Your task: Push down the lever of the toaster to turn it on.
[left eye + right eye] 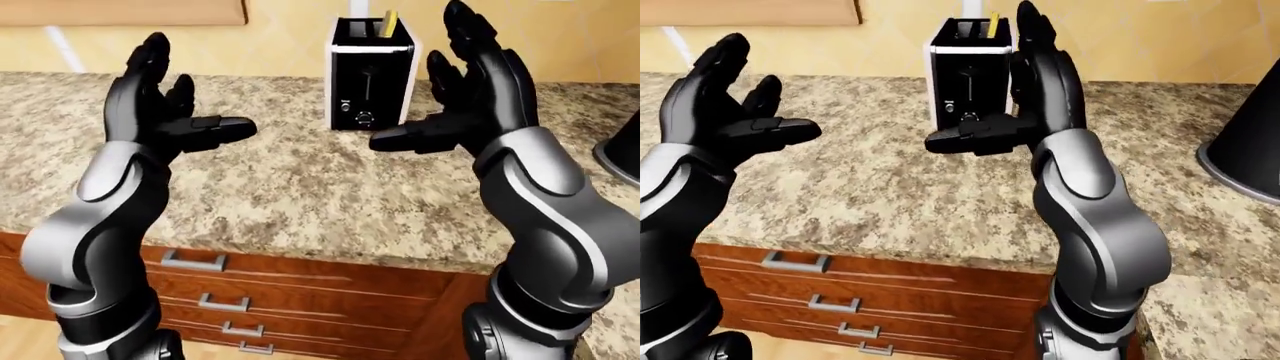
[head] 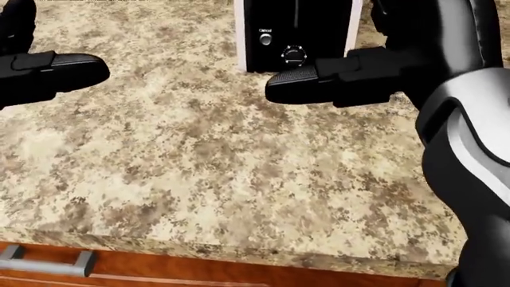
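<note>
The toaster (image 1: 368, 75) stands upright on the granite counter (image 1: 280, 187), black-faced with white sides and something yellow sticking out of its top slot. A vertical lever slot runs down its face above a small button and a knob (image 2: 293, 57). My right hand (image 1: 432, 84) is raised, open, just right of the toaster and nearer to me, its thumb (image 2: 307, 78) pointing left below the knob, not touching. My left hand (image 1: 192, 94) is open too, held up well left of the toaster. Neither hand holds anything.
A dark cone-shaped object (image 1: 1248, 146) stands on the counter at the right edge. Wooden drawers with metal handles (image 1: 195, 261) lie under the counter's near edge. A yellow wall rises behind the toaster.
</note>
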Motion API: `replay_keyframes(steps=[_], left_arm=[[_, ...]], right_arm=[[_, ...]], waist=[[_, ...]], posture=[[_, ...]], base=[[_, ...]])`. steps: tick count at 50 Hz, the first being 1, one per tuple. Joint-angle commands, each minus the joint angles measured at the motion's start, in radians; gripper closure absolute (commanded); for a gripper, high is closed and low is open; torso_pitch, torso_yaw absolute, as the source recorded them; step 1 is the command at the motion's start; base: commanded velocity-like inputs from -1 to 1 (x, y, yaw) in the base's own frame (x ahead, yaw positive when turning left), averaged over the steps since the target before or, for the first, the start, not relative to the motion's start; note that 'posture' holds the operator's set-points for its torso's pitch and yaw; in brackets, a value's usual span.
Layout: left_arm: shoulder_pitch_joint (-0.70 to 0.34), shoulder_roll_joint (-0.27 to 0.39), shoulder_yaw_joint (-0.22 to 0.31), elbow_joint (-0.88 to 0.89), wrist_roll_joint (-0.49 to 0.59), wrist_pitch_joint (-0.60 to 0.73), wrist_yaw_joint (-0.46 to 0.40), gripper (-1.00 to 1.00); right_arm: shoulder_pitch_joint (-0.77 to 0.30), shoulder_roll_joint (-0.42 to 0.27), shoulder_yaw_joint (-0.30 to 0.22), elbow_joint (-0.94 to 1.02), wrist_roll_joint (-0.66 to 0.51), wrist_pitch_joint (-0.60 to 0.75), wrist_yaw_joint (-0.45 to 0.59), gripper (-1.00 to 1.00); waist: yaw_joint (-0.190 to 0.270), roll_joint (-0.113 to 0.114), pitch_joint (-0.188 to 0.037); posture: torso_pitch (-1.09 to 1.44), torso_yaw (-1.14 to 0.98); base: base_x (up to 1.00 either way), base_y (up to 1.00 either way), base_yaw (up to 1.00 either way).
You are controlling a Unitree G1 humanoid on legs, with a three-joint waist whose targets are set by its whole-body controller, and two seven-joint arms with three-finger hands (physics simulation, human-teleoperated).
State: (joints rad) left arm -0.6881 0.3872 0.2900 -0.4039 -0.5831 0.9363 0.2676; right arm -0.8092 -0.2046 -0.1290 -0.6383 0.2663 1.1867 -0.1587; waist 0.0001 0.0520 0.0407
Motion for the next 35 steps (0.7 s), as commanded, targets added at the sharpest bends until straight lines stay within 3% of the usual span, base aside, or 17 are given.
replay_keyframes(steps=[1,2,3,5,7,8,9,10,11,14,17,29,35], left_arm=[[-0.021,0.004,-0.008,-0.003,-0.002,-0.014,-0.003,-1.0],[-0.022,0.004,-0.008,-0.003,-0.003,-0.013,-0.003,-1.0],[-0.024,0.005,-0.006,-0.004,-0.004,-0.011,-0.001,-1.0],[-0.023,0.005,-0.007,-0.003,-0.004,-0.013,-0.002,-1.0],[-0.023,0.004,-0.009,-0.004,-0.004,-0.011,0.0,-1.0],[-0.022,0.003,-0.01,-0.004,-0.004,-0.013,-0.001,-1.0],[-0.022,0.003,-0.011,-0.003,-0.003,-0.014,-0.002,-1.0],[-0.021,0.001,-0.011,-0.008,-0.004,-0.01,0.001,-1.0],[-0.018,0.0,-0.012,-0.009,-0.003,-0.012,0.0,-1.0],[-0.018,-0.001,-0.011,-0.013,-0.003,-0.01,0.0,-1.0],[-0.025,0.001,-0.007,-0.016,-0.008,-0.003,0.005,-1.0],[-0.032,0.013,-0.004,-0.017,-0.018,-0.014,0.017,-1.0],[-0.036,0.015,-0.001,-0.023,-0.024,-0.009,0.021,-1.0]], right_arm=[[-0.02,-0.01,-0.013,0.0,-0.008,-0.008,-0.003,-1.0],[-0.018,-0.01,-0.009,0.002,-0.011,-0.011,-0.001,-1.0],[-0.019,-0.009,-0.009,0.001,-0.012,-0.011,-0.001,-1.0],[-0.021,-0.007,-0.008,0.0,-0.014,-0.006,-0.001,-1.0],[-0.02,-0.007,-0.006,0.0,-0.017,-0.008,0.001,-1.0],[-0.022,-0.006,-0.007,0.001,-0.019,-0.008,0.001,-1.0],[-0.024,-0.005,-0.008,0.0,-0.02,-0.008,0.001,-1.0],[-0.026,-0.005,-0.013,-0.006,-0.02,-0.003,0.001,-1.0],[-0.024,-0.006,-0.012,-0.006,-0.021,-0.005,0.002,-1.0],[-0.034,-0.006,-0.005,-0.023,-0.024,0.023,-0.002,-1.0],[-0.063,-0.013,0.012,-0.065,-0.034,0.089,-0.007,-1.0],[-0.168,-0.066,0.021,-0.139,-0.162,0.189,0.033,-1.0],[-0.198,-0.061,0.021,-0.156,-0.203,0.213,0.056,-1.0]], waist=[[-0.009,0.03,-0.016],[-0.007,0.036,-0.009],[-0.012,0.038,-0.017],[-0.001,-0.006,-0.016],[0.007,-0.054,0.013],[0.015,-0.091,0.018],[0.019,-0.081,0.012],[0.022,-0.095,0.0],[0.029,-0.071,0.001],[0.024,-0.059,-0.019],[0.02,-0.049,-0.024],[0.003,-0.036,-0.015],[0.0,-0.034,-0.01]], posture=[[0.0,0.0],[0.0,0.0],[0.0,0.0],[0.0,0.0],[0.0,0.0],[0.0,0.0],[0.0,0.0],[0.0,0.0],[0.0,0.0],[0.0,0.0],[0.0,0.0],[0.0,0.0],[0.0,0.0]], base=[[0.0,0.0,0.0],[0.0,0.0,0.0],[0.0,0.24,0.0],[0.0,0.51,0.0],[0.0,0.57,0.0],[0.0,0.0,0.0],[0.0,0.0,0.0],[0.0,0.0,0.0],[0.0,0.0,0.0],[0.0,0.0,0.0],[0.0,0.0,0.0],[0.0,0.0,0.0],[0.0,0.0,0.0]])
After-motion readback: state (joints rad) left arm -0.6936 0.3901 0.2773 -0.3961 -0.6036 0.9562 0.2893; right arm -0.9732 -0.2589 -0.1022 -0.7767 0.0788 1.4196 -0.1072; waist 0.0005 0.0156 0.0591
